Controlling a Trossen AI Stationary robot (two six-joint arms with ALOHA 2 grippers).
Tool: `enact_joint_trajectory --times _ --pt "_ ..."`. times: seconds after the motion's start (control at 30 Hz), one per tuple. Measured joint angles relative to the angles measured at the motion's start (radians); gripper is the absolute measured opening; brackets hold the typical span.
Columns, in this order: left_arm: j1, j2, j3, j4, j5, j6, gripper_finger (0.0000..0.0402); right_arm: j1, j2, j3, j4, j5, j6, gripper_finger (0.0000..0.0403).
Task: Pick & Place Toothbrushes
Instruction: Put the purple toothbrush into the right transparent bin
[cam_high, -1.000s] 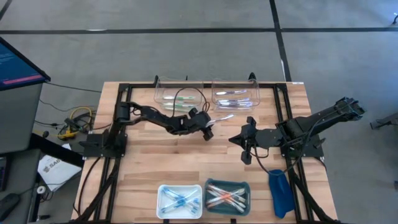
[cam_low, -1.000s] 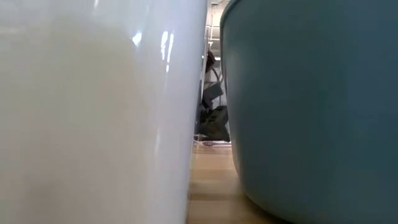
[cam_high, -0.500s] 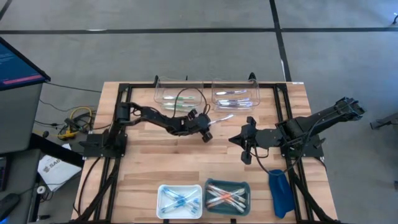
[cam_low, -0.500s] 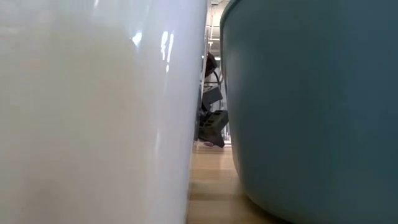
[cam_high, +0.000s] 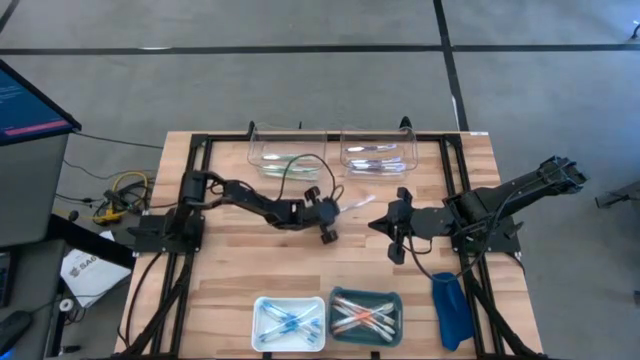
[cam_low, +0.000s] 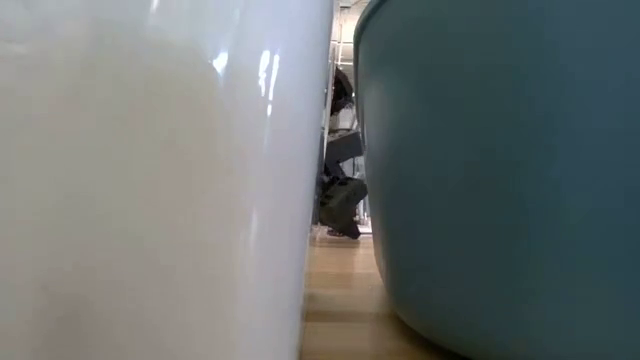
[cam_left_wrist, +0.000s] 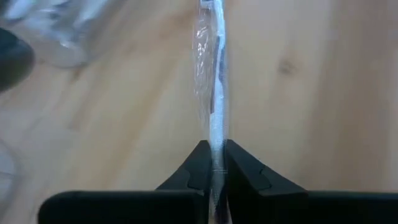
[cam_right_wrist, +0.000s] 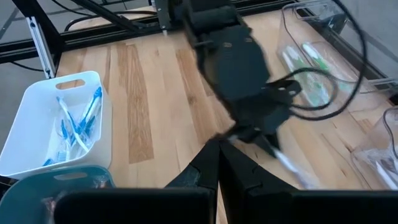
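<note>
The left end effector (cam_left_wrist: 211, 163) is clamped on a clear-wrapped toothbrush (cam_left_wrist: 213, 74), which sticks straight out ahead of its tips, above the desk (cam_high: 230, 270). The right end effector (cam_high: 395, 238) waits closed and empty, just across from it. The grip pinches the handle through the slippery wrapper, so the toothbrush could swing or slide out on the way to the white bin (cam_high: 288, 323) or teal bin (cam_high: 366, 315). The desk is pale wooden planks; grey floor surrounds it.
</note>
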Motion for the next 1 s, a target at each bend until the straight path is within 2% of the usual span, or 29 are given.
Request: enact_joint_trajectory --times 0.2,0.33,0.47,0.63,0.7,0.8,1.0 --pt "-0.049 -0.089 -0.005 -0.131 0.020 0.059 0.0017 0.000 0.000 0.000 -0.035 0.000 -0.002 0.0001" --pt "-0.072 -0.166 -0.018 -0.155 0.019 0.164 0.0017 -0.001 0.011 0.000 -0.037 0.001 -0.002 0.0001" --pt "-0.081 -0.236 -0.038 -0.150 0.023 0.188 0.0017 0.002 0.083 -0.001 -0.039 0.001 -0.002 0.0001" --pt "-0.081 -0.286 -0.073 -0.144 0.097 0.205 0.0017 -0.010 0.224 0.001 -0.033 0.001 -0.035 0.0001" --pt "-0.083 -0.297 -0.091 -0.145 0.102 0.205 0.0017 -0.023 0.274 0.017 -0.062 0.000 -0.094 0.0001" --pt "-0.093 -0.306 -0.122 -0.149 0.105 0.207 0.0017 -0.048 0.334 0.068 -0.138 0.000 -0.098 0.0004" --pt "-0.137 -0.306 -0.169 -0.114 0.104 0.208 0.0017 -0.086 0.424 0.152 -0.182 -0.061 -0.055 0.0046"
